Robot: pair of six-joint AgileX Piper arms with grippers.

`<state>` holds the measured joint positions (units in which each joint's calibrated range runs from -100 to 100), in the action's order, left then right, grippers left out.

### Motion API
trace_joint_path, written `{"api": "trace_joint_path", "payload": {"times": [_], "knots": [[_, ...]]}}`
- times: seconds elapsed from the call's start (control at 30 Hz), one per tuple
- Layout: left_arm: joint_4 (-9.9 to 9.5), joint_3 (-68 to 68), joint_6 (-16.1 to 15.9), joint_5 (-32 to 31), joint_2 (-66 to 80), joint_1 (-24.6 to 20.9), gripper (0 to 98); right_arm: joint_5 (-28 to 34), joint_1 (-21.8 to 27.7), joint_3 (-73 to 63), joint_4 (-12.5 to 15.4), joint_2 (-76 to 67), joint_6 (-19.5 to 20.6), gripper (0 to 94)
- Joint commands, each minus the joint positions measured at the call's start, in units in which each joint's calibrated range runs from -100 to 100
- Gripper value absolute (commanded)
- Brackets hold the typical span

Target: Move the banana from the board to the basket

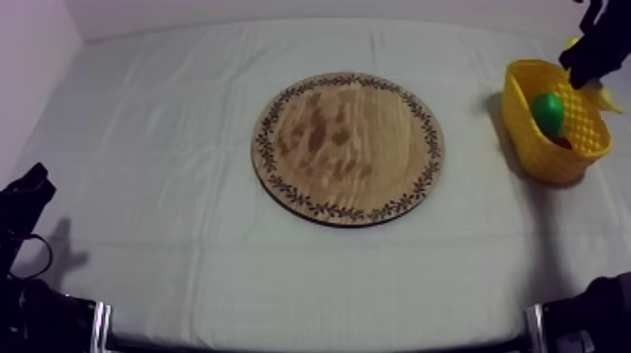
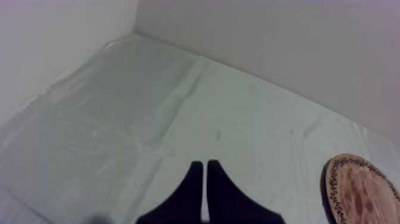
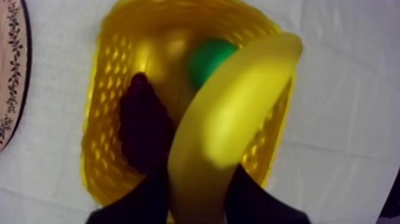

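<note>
The cloth [image 1: 169,207] over the table is matt grey-white fabric, softly creased along fold lines. At its middle the wooden board [image 1: 347,145] shows mottled brown grain with a dull finish and a dark pattern round its rim. Near the right edge the yellow basket [image 1: 521,127] looks like smooth plastic pierced by a lattice of small holes, and the banana [image 3: 238,119] over it has a smooth, faintly shiny skin, as does the green toy fruit [image 1: 547,111] inside.

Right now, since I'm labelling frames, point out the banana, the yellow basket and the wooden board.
banana [image 3: 238,119], right wrist view, middle of its curved body.
yellow basket [image 1: 554,161], top view, near outer wall.
wooden board [image 1: 347,145], top view, bare centre.
</note>
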<state>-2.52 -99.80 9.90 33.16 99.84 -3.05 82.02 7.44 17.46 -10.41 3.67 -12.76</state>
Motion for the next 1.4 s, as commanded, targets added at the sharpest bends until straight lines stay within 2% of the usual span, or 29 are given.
{"api": "trace_joint_path", "payload": {"times": [0.0, 0.27, 0.37, 0.67, 0.8, 1.07, 1.37], "knots": [[0.00, 0.0, 0.0, 0.0, 0.0, 0.0, 0.1, -1.1, 0.2, 0.4, 0.1, 2.4, 0.1, 19.9], [0.00, 0.0, 0.0, 0.0, 0.0, 0.0, 0.1, -6.2, 0.3, 2.4, 0.6, 9.9, 1.1, 23.9], [0.00, 0.0, 0.0, 0.0, 0.0, 0.0, 0.1, -7.7, 0.3, 2.7, 0.7, 11.9, 1.5, 29.0], [0.00, 0.0, 0.0, 0.0, 0.0, 0.0, 0.1, -8.9, 0.6, 2.5, 0.6, 13.7, 2.0, 68.9], [0.00, 0.0, 0.0, 0.0, 0.0, 0.0, 0.1, -8.1, 0.8, 2.4, 1.0, 13.3, 1.5, 79.3], [0.00, 0.0, 0.0, 0.0, 0.0, 0.0, 0.1, -7.6, 1.0, 3.7, 1.9, 9.8, 0.3, 85.2], [0.00, 0.0, 0.0, 0.0, 0.0, 0.0, 0.1, -7.8, 2.3, 6.7, 3.4, -0.6, -1.5, 82.7]]}}
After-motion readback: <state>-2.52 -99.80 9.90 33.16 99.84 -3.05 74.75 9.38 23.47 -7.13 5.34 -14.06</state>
